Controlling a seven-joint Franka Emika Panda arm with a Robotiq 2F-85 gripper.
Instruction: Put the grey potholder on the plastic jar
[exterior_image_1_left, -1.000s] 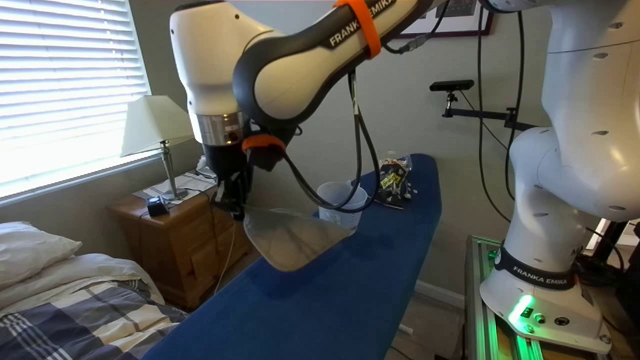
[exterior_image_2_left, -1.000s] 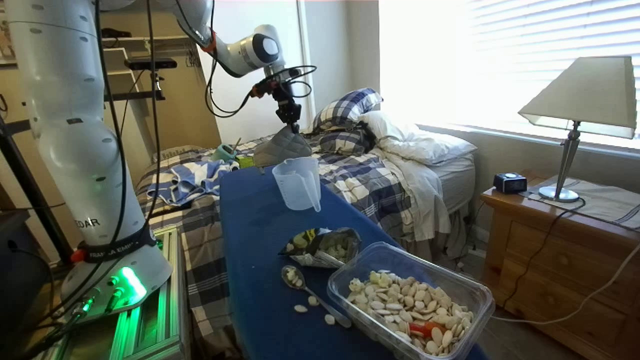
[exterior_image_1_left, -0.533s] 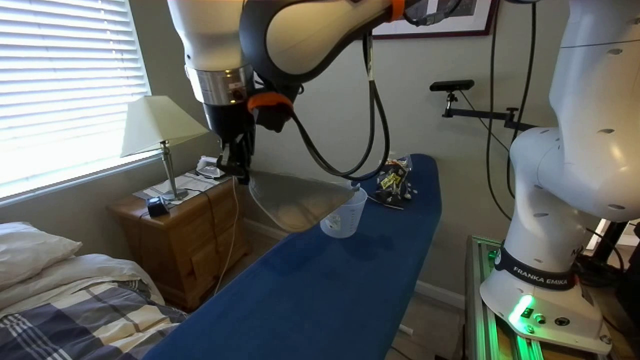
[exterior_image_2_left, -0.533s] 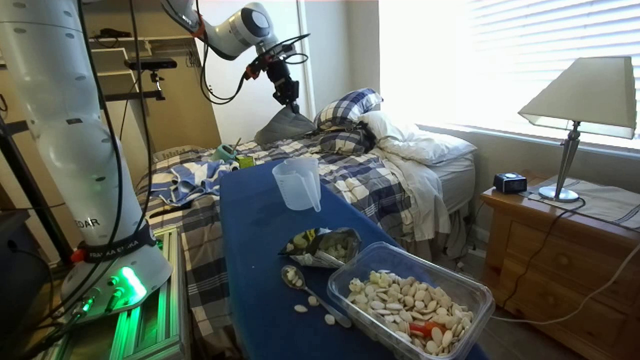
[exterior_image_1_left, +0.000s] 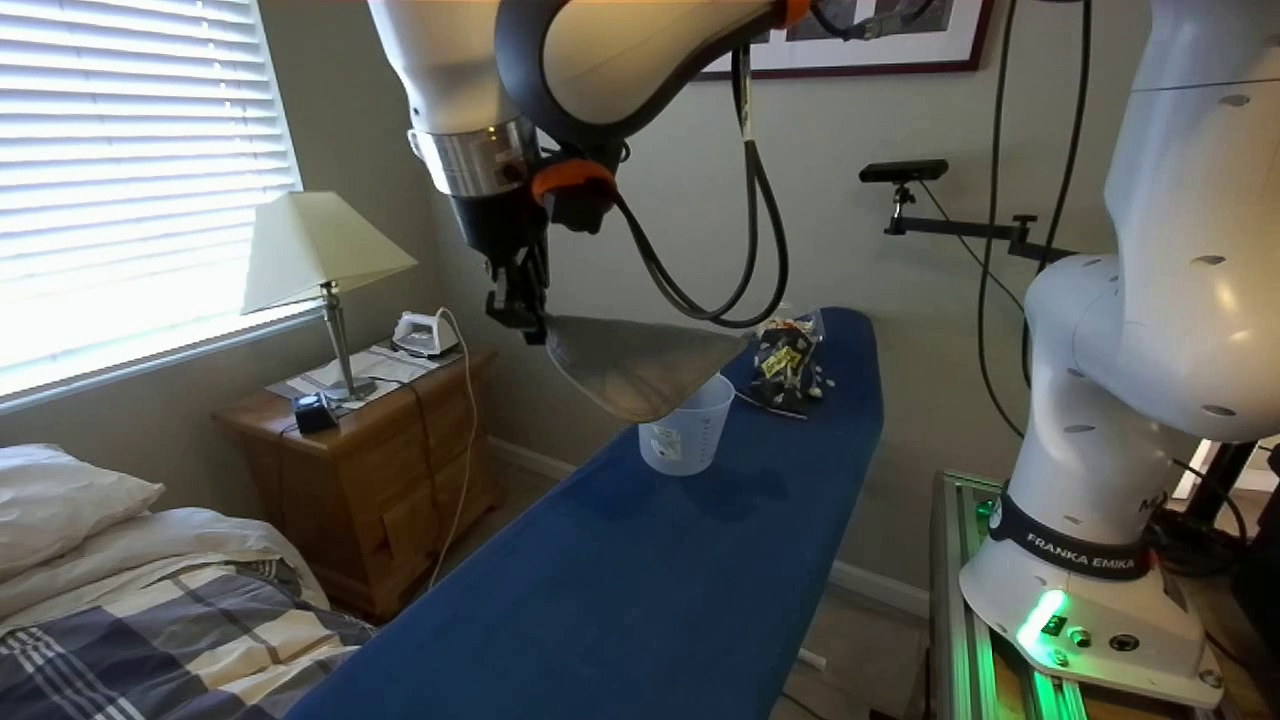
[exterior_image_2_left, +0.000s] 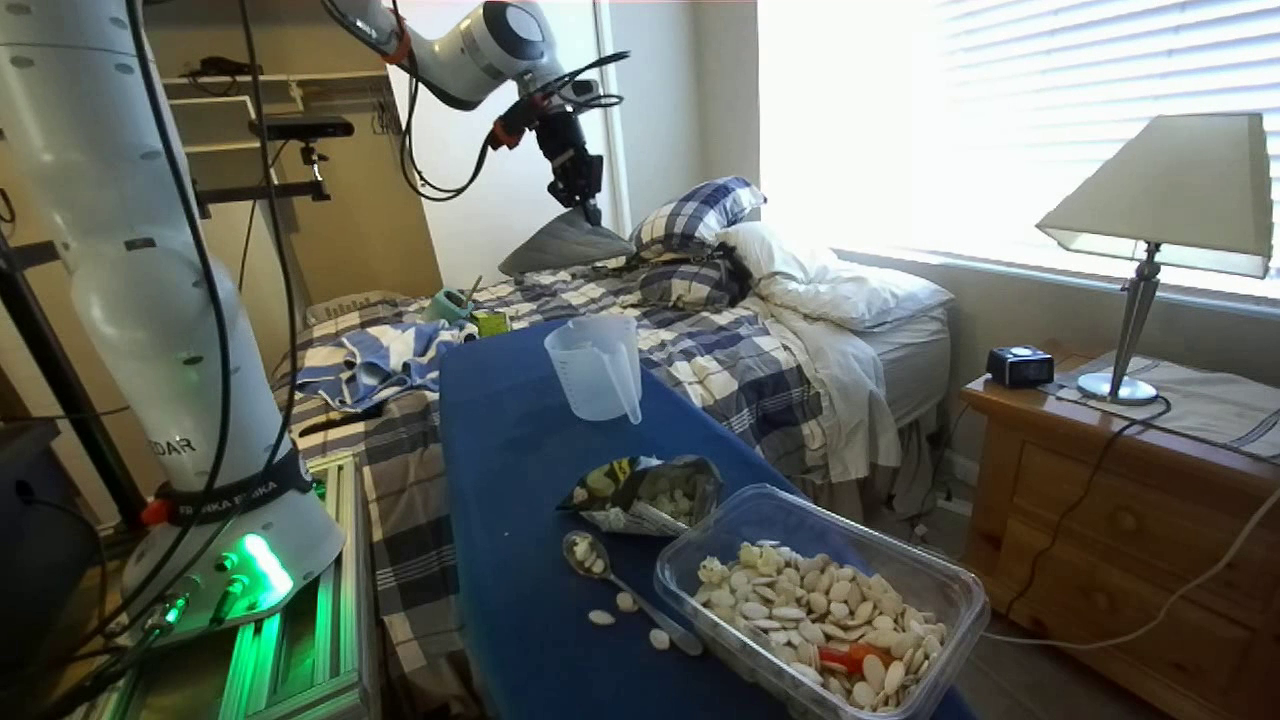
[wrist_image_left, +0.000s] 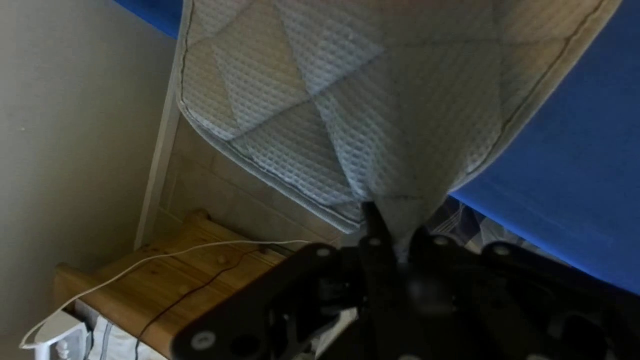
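Grey quilted potholder (exterior_image_1_left: 640, 365) pinched at a corner, up in the air and apart from the jar (exterior_image_1_left: 682, 442).
It hangs higher than a second ago: in an exterior view the jar's base, covered then, now shows, and the rim is partly hidden instead. The jar has stayed put, upright on the blue board (exterior_image_1_left: 640, 590). The gripper (wrist_image_left: 394, 231) is clamped narrow on the corner. Tilted and drooping, the potholder has waffle texture, diamond stitching, a bound edge and beige tones.
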